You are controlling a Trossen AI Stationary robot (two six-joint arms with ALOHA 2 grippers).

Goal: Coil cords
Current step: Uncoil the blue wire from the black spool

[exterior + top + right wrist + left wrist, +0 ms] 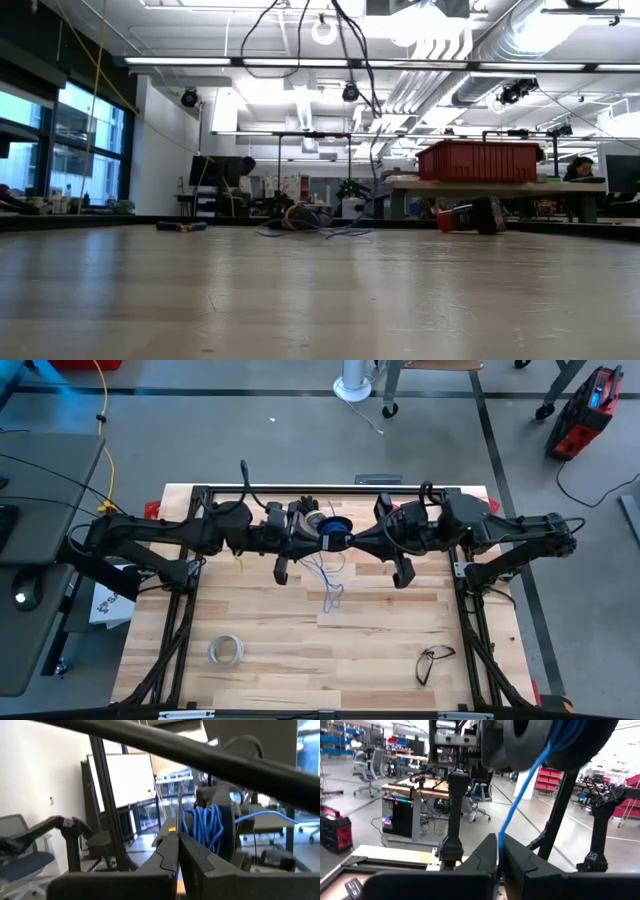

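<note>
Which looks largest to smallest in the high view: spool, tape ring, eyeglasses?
1. Eyeglasses
2. Tape ring
3. Spool, though partly hidden by the pincers, so its rank against the tape ring is unsure.

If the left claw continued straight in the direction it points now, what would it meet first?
Probably the dark spool held up just ahead: the left claw, shut on the blue wire, points toward it. Depth is unclear.

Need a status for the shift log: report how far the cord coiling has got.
Done: several blue turns sit on the spool, held up by the right gripper. In hand: left gripper is shut on the wire. Left: a loose tangle on the table.
</note>
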